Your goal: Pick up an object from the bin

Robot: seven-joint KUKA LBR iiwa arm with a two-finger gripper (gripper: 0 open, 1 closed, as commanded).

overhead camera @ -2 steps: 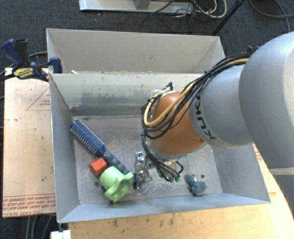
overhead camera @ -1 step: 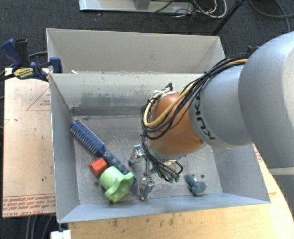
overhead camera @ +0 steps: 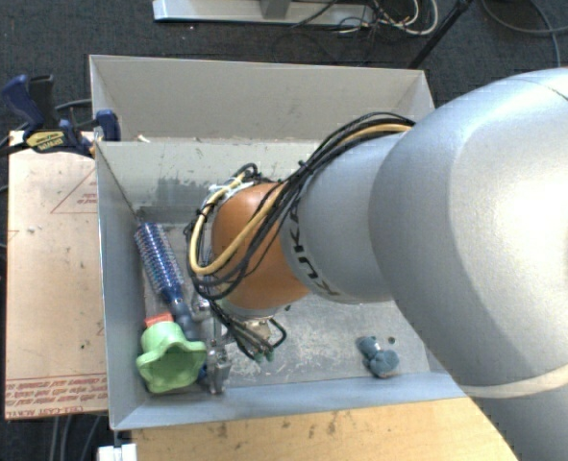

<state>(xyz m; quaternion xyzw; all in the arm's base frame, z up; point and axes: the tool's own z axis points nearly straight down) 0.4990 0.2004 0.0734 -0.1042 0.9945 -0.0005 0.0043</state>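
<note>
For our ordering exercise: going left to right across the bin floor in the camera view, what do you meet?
Green lumpy thing with an orange tip → gripper → small grey-blue piece. The blue spiral brush is left out: it spans the same stretch as the green thing.

Matt scuffed metal bin, bristly blue plastic brush, smooth green plastic toy.

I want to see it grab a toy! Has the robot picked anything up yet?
Not that I can see. Done: the tool is down in the bin, right beside the green toy and the blue brush. In hand: I can't see anything gripped. Left: grab one and lift it out. The small grey piece lies apart on the right.
</note>
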